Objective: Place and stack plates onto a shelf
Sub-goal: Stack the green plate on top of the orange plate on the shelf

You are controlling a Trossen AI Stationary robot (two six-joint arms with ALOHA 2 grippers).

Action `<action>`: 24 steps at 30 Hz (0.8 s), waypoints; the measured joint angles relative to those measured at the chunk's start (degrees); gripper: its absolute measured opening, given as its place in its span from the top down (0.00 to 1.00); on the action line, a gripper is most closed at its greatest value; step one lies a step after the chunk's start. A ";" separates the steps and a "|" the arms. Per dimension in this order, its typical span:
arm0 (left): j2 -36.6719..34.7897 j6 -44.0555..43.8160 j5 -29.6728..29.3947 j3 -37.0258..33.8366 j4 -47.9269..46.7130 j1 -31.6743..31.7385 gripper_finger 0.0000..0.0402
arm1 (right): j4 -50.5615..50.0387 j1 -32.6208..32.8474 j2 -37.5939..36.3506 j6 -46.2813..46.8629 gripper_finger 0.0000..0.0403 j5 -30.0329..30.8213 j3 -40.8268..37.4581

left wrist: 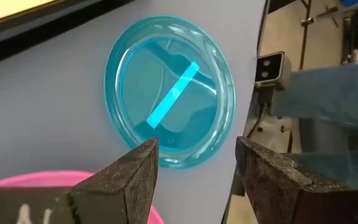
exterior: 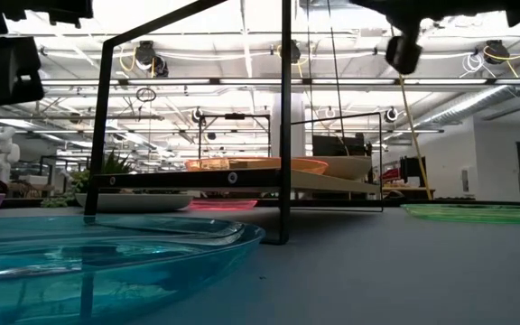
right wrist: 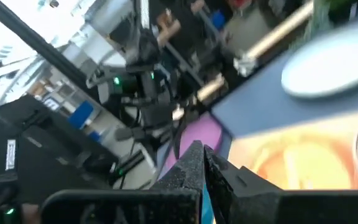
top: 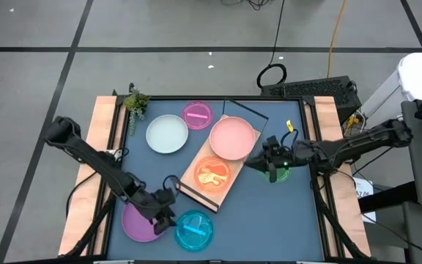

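Observation:
The light-wood shelf (top: 196, 183) lies slantwise mid-table and carries a salmon pink plate (top: 232, 138) and a translucent orange plate (top: 212, 174). A pale blue-white plate (top: 167, 134) and a small pink plate (top: 197, 114) lie flat on the table behind it. A green plate (top: 279, 172) lies to its right. Near the front edge lie a purple plate (top: 136, 224) and a blue plate (left wrist: 169, 93). My left gripper (left wrist: 197, 162) hovers open between these two, touching neither. My right gripper (top: 253, 163) is shut and empty, up above the shelf's right side.
A small green plant (top: 135, 103) stands at the far left corner. The shelf's thin black frame (exterior: 284, 117) rises above the board. Bare table shows at the front right. Cables and equipment lie on the floor beyond the far edge.

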 joint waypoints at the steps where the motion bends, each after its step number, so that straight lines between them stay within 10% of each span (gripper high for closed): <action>1: 0.84 -0.40 -0.02 0.55 0.01 0.01 0.46 | -1.50 0.74 -0.28 1.13 1.00 0.00 0.00; 24: 4.14 -9.96 0.67 7.79 -0.62 0.02 0.46 | -50.44 11.30 -9.21 59.26 0.99 3.41 -1.57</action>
